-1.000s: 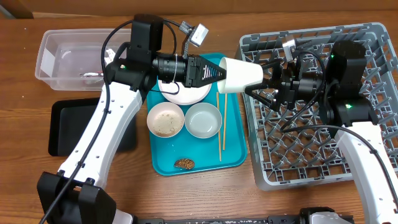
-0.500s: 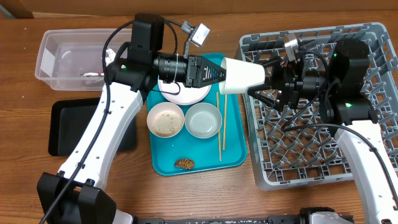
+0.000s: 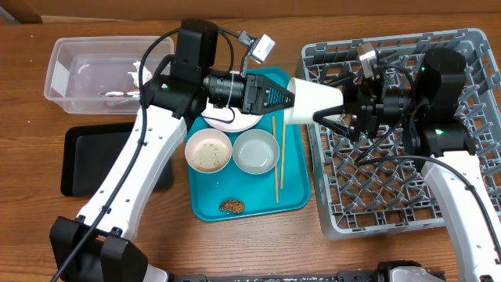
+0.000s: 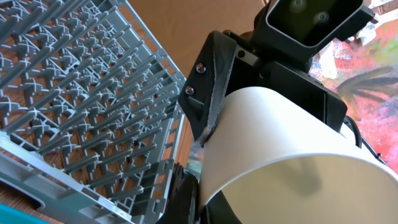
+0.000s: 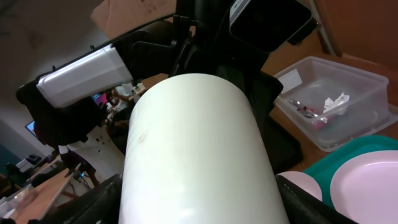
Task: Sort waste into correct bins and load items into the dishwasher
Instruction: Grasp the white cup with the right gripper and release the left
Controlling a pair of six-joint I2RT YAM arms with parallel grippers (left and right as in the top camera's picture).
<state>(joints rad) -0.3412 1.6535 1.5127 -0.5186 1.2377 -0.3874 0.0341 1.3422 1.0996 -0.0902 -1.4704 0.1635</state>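
Two grippers meet on the small white cup [image 3: 313, 102], which lies sideways in the air above the gap between the teal tray [image 3: 293, 200] and the grey dish rack [image 3: 407, 196]. My left gripper [image 3: 283, 98] is clamped on the cup's wide rim. My right gripper [image 3: 338, 104] has a finger on either side of the narrow base. In the right wrist view the cup fills the space between them, and I cannot tell whether they press on it.

On the teal tray I see the white plate [image 3: 227, 121], a white bowl [image 3: 208, 150], a pale grey bowl [image 3: 256, 150], the chopsticks [image 3: 275, 157] and the brown lump [image 3: 231, 206]. The wrapper [image 5: 306, 112] and tissue [image 5: 336, 101] lie in the clear tub [image 3: 70, 70]. The black tray [image 3: 94, 157] sits on its near side.
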